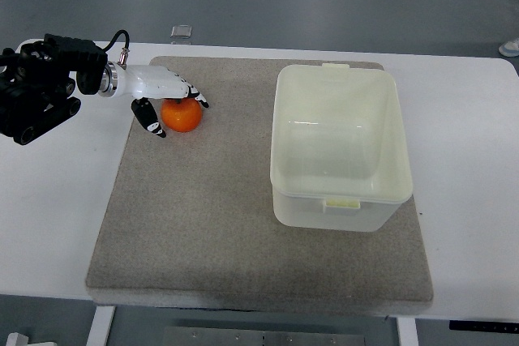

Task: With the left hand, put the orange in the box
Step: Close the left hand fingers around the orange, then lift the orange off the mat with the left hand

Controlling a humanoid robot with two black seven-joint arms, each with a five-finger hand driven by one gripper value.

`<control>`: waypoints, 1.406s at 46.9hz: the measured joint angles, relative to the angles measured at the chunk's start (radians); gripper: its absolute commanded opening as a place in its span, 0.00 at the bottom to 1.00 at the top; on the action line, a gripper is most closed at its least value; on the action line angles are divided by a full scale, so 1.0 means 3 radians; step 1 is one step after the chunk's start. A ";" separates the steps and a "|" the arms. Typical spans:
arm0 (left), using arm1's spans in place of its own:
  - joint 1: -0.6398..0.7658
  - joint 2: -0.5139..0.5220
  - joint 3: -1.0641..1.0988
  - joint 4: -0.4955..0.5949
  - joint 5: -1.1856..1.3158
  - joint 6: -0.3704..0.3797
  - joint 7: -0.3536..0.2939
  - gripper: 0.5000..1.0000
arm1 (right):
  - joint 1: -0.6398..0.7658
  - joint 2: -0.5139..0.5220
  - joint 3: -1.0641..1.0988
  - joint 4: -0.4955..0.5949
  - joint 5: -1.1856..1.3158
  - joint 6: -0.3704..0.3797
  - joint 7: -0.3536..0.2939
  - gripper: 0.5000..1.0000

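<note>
A white tabletop carries a grey felt mat that covers most of its middle. On the mat's right half sits a pale, translucent box, open at the top with nothing inside. The black left arm reaches in from the left edge, ending in a white robot hand with dark fingertips. That hand is cupped over the orange, fingers curled around it, at the mat's far left corner, well apart from the box.
</note>
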 measured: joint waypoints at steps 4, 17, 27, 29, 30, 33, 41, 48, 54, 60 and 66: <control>-0.0004 0.0003 0.0000 -0.0001 0.0001 0.0011 0.0000 0.78 | 0.0000 0.0000 0.0000 0.0000 0.0000 0.0000 0.0000 0.89; -0.0002 -0.0003 -0.0007 -0.0017 -0.0020 0.0026 0.0000 0.37 | 0.0000 0.0000 0.0000 -0.0001 0.0000 0.0000 0.0000 0.89; 0.0000 -0.0006 -0.0004 -0.0016 0.0003 0.0021 0.0000 0.00 | 0.0000 0.0000 0.0000 0.0000 0.0000 0.0000 0.0000 0.89; 0.0000 -0.0006 -0.0003 -0.0017 0.0005 0.0021 0.0000 0.00 | 0.0000 0.0000 0.0000 -0.0001 0.0000 0.0000 0.0000 0.89; 0.0000 -0.0006 -0.0003 -0.0017 0.0005 0.0021 0.0000 0.00 | 0.0000 0.0000 0.0000 -0.0001 0.0000 0.0000 0.0000 0.89; 0.0000 -0.0016 -0.0003 -0.0014 0.0005 0.0021 0.0000 0.00 | 0.0000 0.0000 0.0000 0.0000 0.0000 0.0000 0.0000 0.89; -0.0003 -0.0036 -0.0002 -0.0006 0.0002 0.0017 0.0003 0.00 | 0.0000 0.0000 0.0000 -0.0001 0.0000 0.0000 0.0000 0.89; -0.0004 -0.0040 -0.0002 -0.0005 0.0003 0.0017 0.0002 0.00 | 0.0000 0.0000 0.0000 0.0000 0.0000 0.0000 0.0000 0.89; -0.0005 -0.0051 -0.0043 -0.0006 -0.0055 0.0016 0.0006 0.00 | 0.0000 0.0000 0.0000 0.0000 0.0000 0.0000 0.0000 0.89; -0.0008 -0.0052 -0.0058 -0.0006 -0.0089 0.0020 0.0014 0.00 | 0.0000 0.0000 0.0000 0.0000 0.0000 0.0000 0.0000 0.89; -0.0033 -0.0051 -0.0060 -0.0001 -0.0087 0.0022 0.0015 0.00 | 0.0000 0.0000 0.0000 0.0000 0.0000 0.0000 0.0000 0.89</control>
